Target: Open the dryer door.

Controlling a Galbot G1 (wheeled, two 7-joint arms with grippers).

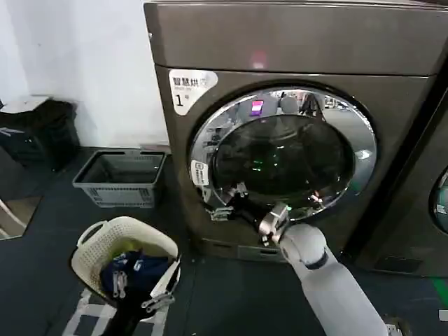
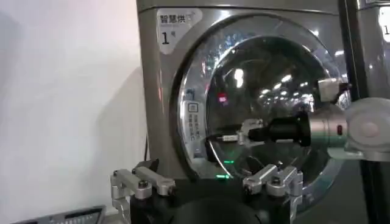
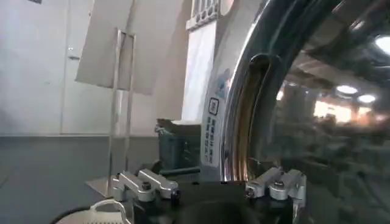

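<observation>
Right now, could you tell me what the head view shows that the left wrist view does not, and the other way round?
Head view alone: the white laundry basket on the floor left of the dryer. Left wrist view alone: a close side view of the right gripper. Both: the grey crate, the open left gripper, the dryer door, shut, the "1" sticker, and the right gripper at the door's left rim.

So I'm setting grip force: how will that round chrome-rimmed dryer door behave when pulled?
The round chrome-rimmed, dark-glass dryer door looks rigid, so it should swing as one piece, not flex. Its polished rim probably is slippery, so the right claw, at its left edge, may slide. Its size on the brown-grey dryer suggests some weight.
</observation>
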